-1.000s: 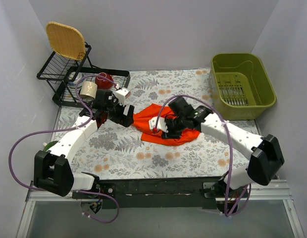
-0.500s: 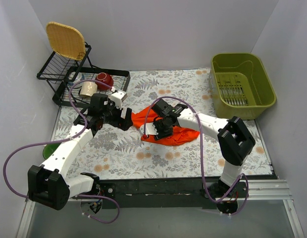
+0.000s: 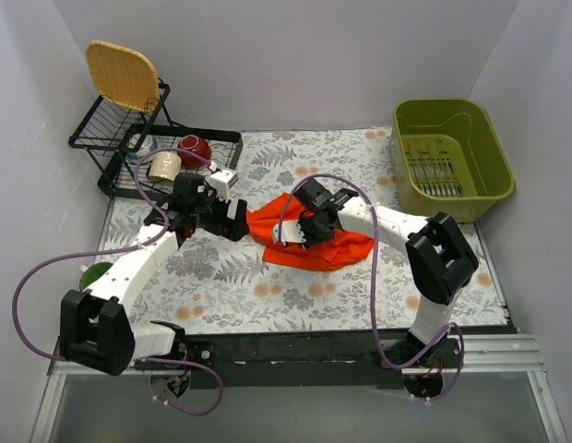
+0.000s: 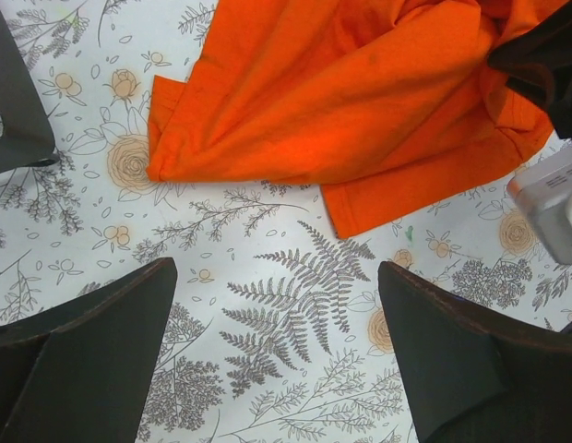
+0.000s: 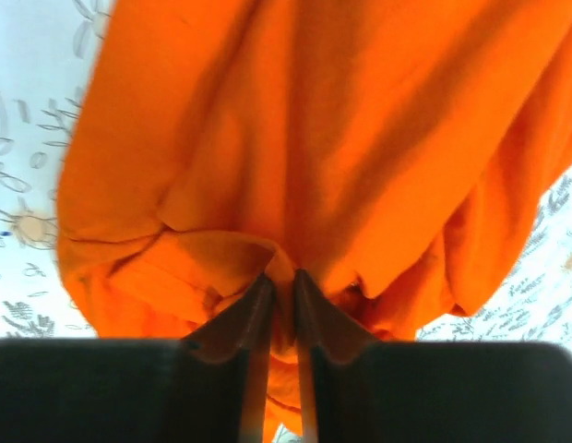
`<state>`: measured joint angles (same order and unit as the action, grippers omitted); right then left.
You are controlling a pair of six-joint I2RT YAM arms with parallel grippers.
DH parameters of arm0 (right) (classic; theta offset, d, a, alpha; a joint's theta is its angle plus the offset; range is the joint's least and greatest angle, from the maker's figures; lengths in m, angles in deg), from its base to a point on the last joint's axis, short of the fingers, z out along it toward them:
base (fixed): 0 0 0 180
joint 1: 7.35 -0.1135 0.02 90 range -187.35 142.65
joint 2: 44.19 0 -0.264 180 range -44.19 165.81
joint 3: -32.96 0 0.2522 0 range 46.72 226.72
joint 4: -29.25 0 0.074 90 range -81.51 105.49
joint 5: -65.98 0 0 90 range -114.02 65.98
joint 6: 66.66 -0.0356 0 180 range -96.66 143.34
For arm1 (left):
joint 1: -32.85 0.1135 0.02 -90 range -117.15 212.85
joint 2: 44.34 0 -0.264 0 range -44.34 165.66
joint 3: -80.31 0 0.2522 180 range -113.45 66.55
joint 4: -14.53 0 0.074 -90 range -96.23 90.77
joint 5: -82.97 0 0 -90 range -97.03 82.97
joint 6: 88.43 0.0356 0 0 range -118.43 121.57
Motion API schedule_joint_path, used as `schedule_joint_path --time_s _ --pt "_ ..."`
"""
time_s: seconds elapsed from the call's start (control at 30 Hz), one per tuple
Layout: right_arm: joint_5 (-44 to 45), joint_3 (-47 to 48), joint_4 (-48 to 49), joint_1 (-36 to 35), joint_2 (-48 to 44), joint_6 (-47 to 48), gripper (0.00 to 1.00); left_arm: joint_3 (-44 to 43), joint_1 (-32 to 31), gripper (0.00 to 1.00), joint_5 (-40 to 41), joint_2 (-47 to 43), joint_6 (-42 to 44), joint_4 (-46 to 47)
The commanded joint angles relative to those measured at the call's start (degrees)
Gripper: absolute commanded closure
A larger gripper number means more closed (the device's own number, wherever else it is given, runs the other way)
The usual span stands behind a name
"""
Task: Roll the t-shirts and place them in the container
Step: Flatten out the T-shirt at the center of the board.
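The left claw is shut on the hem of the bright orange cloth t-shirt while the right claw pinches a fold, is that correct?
Not quite: the left claw is open, clear of the bright orange cloth t-shirt, as the left wrist view shows. The right claw does pinch a fold.

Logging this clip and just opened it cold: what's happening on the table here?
Two arms are working on an orange t-shirt lying crumpled on the floral tablecloth. The right arm's fingers are shut on a fold of it. The left arm's fingers are open over bare tablecloth beside the shirt's edge, holding nothing. No roll has formed yet.
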<state>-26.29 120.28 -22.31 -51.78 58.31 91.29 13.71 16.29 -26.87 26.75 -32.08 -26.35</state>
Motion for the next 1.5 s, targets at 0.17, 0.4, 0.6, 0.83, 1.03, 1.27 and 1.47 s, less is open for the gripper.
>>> schedule_joint_path --time_s 0.17,0.4,0.6,0.83,1.03,1.27,1.47 --pt "1.21 4.47 0.89 3.46 -2.38 -5.35 0.99 -5.16 0.47 0.12 -1.17 10.9 -0.01 3.2" --pt "-2.57 5.9 -0.52 13.03 -10.64 -18.36 0.99 -12.37 0.47 0.13 1.12 23.72 1.13 5.05" --pt "-4.59 5.27 -0.08 19.98 -13.55 -23.02 0.99 -15.36 0.21 0.26 0.68 30.07 1.56 4.09" --pt "-8.11 13.35 0.98 25.44 -10.48 -28.65 0.99 -17.11 -1.28 0.57 -0.29 34.02 7.54 1.63" --pt "-12.58 16.35 0.8 28.25 -8.63 -32.43 0.99 -21.77 -1.2 1.0 -0.73 31.84 7.37 -3.64" --pt "-22.5 14.6 -2.89 31.42 -13.72 -38.4 0.99 -21.53 1.96 1.0 4.36 11.38 11.76 -6.29" --pt "-27.53 0.38 -3.51 31.59 -23.04 -41.05 0.99 -11.69 5.04 1.0 14.2 -0.25 15.72 -3.57"
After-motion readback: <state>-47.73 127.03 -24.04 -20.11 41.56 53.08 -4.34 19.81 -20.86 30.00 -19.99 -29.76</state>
